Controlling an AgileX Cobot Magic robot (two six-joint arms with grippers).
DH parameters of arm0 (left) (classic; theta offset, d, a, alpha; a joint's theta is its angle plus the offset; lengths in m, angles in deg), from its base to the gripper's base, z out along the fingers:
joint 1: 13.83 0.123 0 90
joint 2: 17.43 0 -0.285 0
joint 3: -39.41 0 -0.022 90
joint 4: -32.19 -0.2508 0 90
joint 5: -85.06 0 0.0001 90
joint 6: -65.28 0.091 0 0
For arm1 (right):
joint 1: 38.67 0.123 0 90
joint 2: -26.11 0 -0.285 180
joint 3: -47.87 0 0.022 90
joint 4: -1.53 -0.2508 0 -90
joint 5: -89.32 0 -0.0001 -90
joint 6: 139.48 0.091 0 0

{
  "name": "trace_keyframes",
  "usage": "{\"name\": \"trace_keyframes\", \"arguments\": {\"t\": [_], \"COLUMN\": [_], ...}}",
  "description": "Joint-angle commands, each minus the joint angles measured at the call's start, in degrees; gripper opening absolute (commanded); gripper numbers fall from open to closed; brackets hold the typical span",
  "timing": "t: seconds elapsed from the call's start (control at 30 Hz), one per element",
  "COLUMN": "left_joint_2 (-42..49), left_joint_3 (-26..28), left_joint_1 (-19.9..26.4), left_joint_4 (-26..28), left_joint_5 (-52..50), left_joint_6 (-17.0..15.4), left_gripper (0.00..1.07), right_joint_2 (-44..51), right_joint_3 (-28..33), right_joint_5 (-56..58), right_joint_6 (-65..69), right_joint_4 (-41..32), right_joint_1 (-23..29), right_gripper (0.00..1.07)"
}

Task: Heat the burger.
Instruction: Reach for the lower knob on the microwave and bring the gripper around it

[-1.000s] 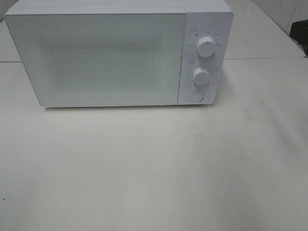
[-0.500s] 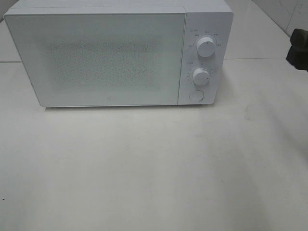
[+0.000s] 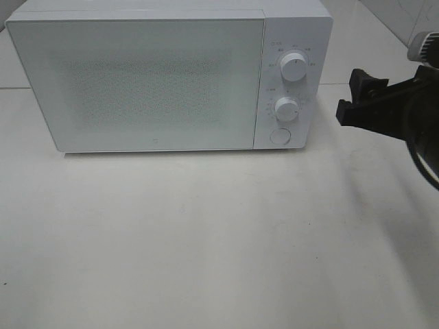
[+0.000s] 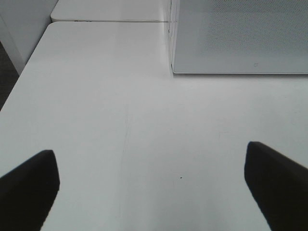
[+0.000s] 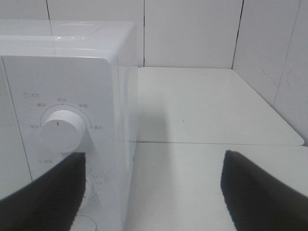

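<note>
No burger shows in any view. The white microwave [image 3: 144,82] stands at the back of the table with its door shut. Its control panel carries an upper knob [image 3: 294,68], a lower knob [image 3: 287,110] and a round button [image 3: 279,136]. My right gripper [image 3: 351,96] hangs open just right of the panel, level with the knobs, with nothing between its fingers. In the right wrist view the upper knob [image 5: 62,131] sits ahead of the open right gripper [image 5: 154,192]. My left gripper [image 4: 151,192] is open and empty above the table, near the microwave's [image 4: 240,38] front left corner.
The white table [image 3: 219,240] stretches in front of the microwave. A second white tabletop [image 5: 207,103] lies behind and to the right, against a tiled wall [image 5: 192,33]. The table's left edge [image 4: 19,82] drops off beside the left arm.
My right gripper has come in from the right edge of the high view and moved left toward the microwave's control panel. The microwave and the left gripper have not moved.
</note>
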Motion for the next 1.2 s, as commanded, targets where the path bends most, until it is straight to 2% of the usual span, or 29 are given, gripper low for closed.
{"name": "trace_keyframes", "arguments": {"t": [0.03,0.07,0.17,0.37,0.5,0.73,1.2], "left_joint_2": [1.72,1.72,1.72,1.72,1.72,1.72,1.72], "left_joint_3": [-0.17,-0.17,-0.17,-0.17,-0.17,-0.17,-0.17], "left_joint_1": [-0.34,-0.34,-0.34,-0.34,-0.34,-0.34,-0.34], "left_joint_4": [0.34,0.34,0.34,0.34,0.34,0.34,0.34], "left_joint_5": [-0.46,-0.46,-0.46,-0.46,-0.46,-0.46,-0.46], "left_joint_6": [-0.23,-0.23,-0.23,-0.23,-0.23,-0.23,-0.23], "left_gripper": [0.98,0.98,0.98,0.98,0.98,0.98,0.98], "right_joint_2": [-2.92,-2.92,-7.16,-10.66,-12.03,-15.64,-18.05], "right_joint_3": [-0.23,-0.23,-0.23,-2.52,-4.13,-7.79,-8.25], "right_joint_5": [-4.64,-4.64,-11.46,-12.43,-12.43,-12.43,-10.89], "right_joint_6": [-0.52,-0.52,-0.52,-0.52,-0.57,-0.57,0.11], "right_joint_4": [-3.44,-3.44,-6.82,-11.75,-11.69,-16.79,-17.25], "right_joint_1": [3.9,3.9,9.17,13.18,14.27,17.13,17.88], "right_gripper": [0.76,0.76,0.76,0.76,0.76,0.76,0.76]}}
